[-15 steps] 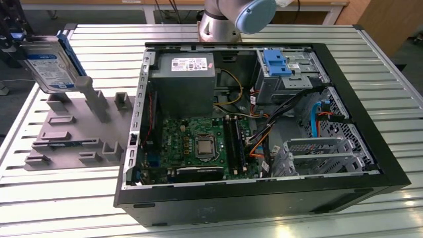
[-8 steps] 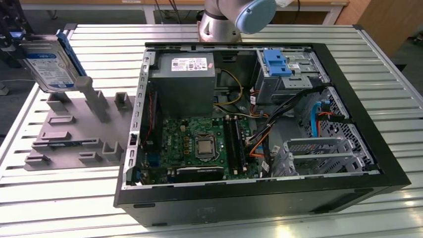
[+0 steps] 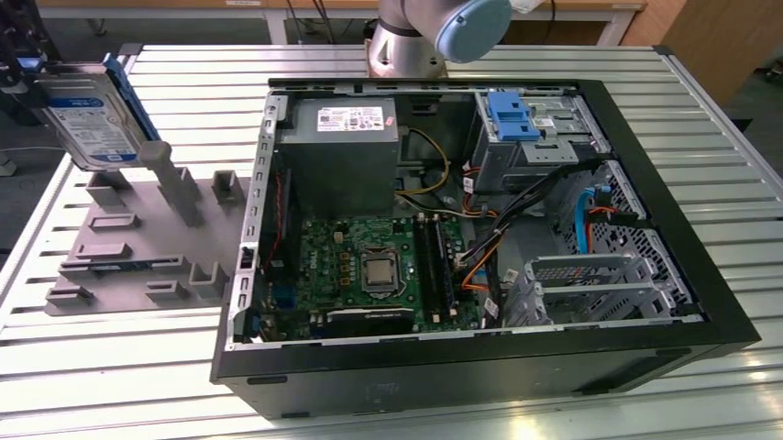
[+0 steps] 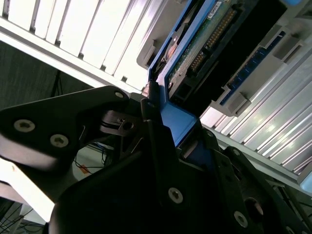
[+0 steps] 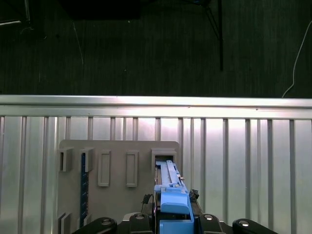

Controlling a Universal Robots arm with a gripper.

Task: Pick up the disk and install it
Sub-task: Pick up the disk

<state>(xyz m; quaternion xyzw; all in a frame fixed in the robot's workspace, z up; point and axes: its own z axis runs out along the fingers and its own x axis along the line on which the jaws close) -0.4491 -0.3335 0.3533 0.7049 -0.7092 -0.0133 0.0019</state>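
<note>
The disk (image 3: pixel 88 119), silver with a white-and-blue label and a blue bracket, stands tilted on edge at the far corner of the grey fixture block (image 3: pixel 135 243), on the exterior view's left. My gripper (image 3: pixel 17 69) is at the disk's upper end by the picture's edge. In the second wrist view the black fingers (image 4: pixel 156 141) clamp the blue bracket, and the disk (image 4: pixel 202 46) shows its circuit-board side. In the first wrist view the disk (image 5: pixel 170 192) runs edge-on from my gripper (image 5: pixel 170 228) to a slot of the fixture block (image 5: pixel 117 187). Whether it rests in the slot is unclear.
An open computer case (image 3: pixel 490 362) lies on the slatted metal table (image 3: pixel 110 367), with a motherboard (image 3: pixel 355 266), a power supply (image 3: pixel 340 147), a drive bay with a blue latch (image 3: pixel 508 115) and a metal cage (image 3: pixel 588 284). The arm's base (image 3: pixel 410 41) stands behind it.
</note>
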